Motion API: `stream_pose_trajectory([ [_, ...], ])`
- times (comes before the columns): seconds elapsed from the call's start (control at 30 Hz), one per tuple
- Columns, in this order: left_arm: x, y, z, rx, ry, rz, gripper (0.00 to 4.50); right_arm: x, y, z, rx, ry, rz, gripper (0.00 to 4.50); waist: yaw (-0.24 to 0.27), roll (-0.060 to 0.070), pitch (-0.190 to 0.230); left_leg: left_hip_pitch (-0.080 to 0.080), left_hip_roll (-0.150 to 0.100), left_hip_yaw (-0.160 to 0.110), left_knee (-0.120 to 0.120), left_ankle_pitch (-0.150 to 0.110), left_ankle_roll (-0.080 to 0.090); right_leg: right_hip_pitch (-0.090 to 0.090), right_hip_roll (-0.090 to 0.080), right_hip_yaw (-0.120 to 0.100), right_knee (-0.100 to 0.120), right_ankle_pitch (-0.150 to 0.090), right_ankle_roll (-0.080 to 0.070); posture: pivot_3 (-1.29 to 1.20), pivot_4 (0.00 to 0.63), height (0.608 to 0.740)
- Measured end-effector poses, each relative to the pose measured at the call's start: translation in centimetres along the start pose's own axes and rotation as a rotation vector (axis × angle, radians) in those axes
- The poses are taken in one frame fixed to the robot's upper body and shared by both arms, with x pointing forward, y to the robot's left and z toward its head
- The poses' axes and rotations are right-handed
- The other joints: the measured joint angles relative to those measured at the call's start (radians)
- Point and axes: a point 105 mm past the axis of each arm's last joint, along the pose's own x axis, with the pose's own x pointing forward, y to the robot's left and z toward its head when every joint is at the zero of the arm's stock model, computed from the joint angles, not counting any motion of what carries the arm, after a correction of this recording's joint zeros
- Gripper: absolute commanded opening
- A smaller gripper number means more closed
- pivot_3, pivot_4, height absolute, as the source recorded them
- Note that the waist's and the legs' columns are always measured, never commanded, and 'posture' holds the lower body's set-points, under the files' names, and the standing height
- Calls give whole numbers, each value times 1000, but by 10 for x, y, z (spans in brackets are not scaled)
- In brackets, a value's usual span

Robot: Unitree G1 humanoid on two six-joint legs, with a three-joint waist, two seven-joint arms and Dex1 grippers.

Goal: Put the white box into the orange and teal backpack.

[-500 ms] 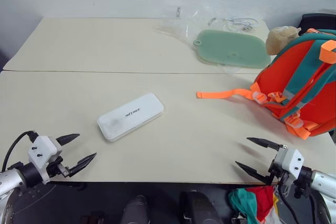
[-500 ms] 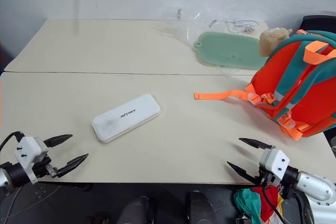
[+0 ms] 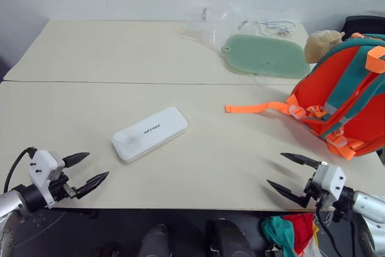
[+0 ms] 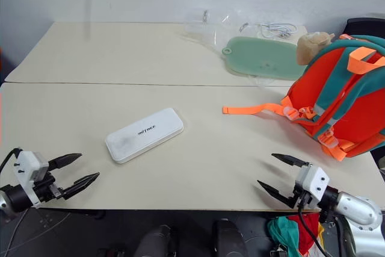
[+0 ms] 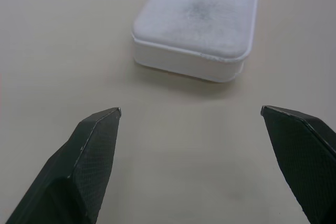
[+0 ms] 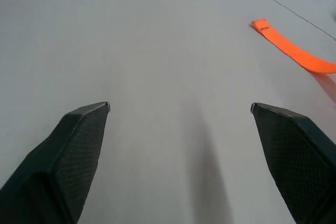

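- left gripper (image 3: 84,171) spread wide, empty, low at table (image 3: 90,52) edge, aimed at white box (image 3: 150,133)
- right gripper (image 3: 293,176) likewise spread, empty
- orange and teal backpack (image 3: 346,97) far right

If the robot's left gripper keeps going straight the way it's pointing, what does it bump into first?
Most likely the white box. The open left gripper points over bare table right at the box's near short end, with nothing in between.
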Motion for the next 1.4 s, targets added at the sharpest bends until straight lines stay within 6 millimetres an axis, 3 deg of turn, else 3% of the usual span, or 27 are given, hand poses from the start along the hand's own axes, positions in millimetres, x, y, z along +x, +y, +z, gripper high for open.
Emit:
stream_pose_trajectory([
  [0.17, 1, 26, 2, 12, 0, 127, 2640, 54, -3, 36, -14, -81, 53, 1763, -1, 0, 0, 0, 0, -1, 0, 1, -1, -1, 0, 0, 2, 0, 0, 0, 150, 740],
  [0.33, 9, 37, -3, -55, 11, 226, 1079, 117, -5, 55, -68, -86, 28, 86, -2, 0, 0, -2, 0, -1, 1, 1, -2, -2, 0, -1, 2, 0, 0, 0, 150, 740],
  [0.43, 21, 34, -13, -137, 27, 258, 161, 164, -7, 56, -51, -43, -15, 0, -5, 0, 0, -3, 0, 0, 1, 3, -6, -4, 0, -1, 3, 0, 0, 0, 150, 740],
  [0.53, 29, 28, -19, -216, 34, 245, 161, 205, -17, 56, -31, 10, -89, 0, -11, -1, 0, -4, 0, 0, 1, 4, -8, -5, 0, -1, 5, 0, 0, 0, 150, 740],
  [0.67, 32, 22, -18, -243, 42, 223, 161, 232, -27, 56, -20, 29, -142, 0, -10, -1, -1, -4, -1, 0, 1, 4, -7, -5, 0, -1, 5, 0, 0, 0, 150, 740],
  [0.83, 32, 16, -18, -270, 20, 194, 161, 251, -24, 46, 2, 44, -106, 0, -22, -1, 0, -3, -1, 0, 1, 5, -7, -5, 0, -1, 6, 0, 0, 0, 150, 740],
  [0.93, 38, 6, -13, -297, -16, 139, 161, 262, -16, 51, 10, 11, -30, 0, -30, -1, 0, -4, 0, 0, 1, 5, -7, -5, 0, -1, 8, 0, 0, 0, 150, 740],
  [1.07, 42, -4, 0, -296, -58, 87, 161, 263, -4, 51, 30, -16, 72, 0, -34, -1, 0, -3, 0, 0, 0, 5, -7, -5, 1, -1, 9, 0, 0, 0, 150, 740],
  [1.2, 42, -4, -1, -306, -43, 97, 161, 250, 1, 47, 57, -45, 118, 0, -32, -1, 0, -4, 0, 0, 0, 4, -7, -5, 0, -1, 8, 0, 0, 0, 150, 740],
  [1.4, 57, -7, 1, -275, -3, 68, 161, 207, 9, 36, 50, -17, 172, 0, -20, -1, 0, -3, -1, -1, 1, 3, -6, -5, 0, -1, 6, 0, 0, 0, 150, 740],
])
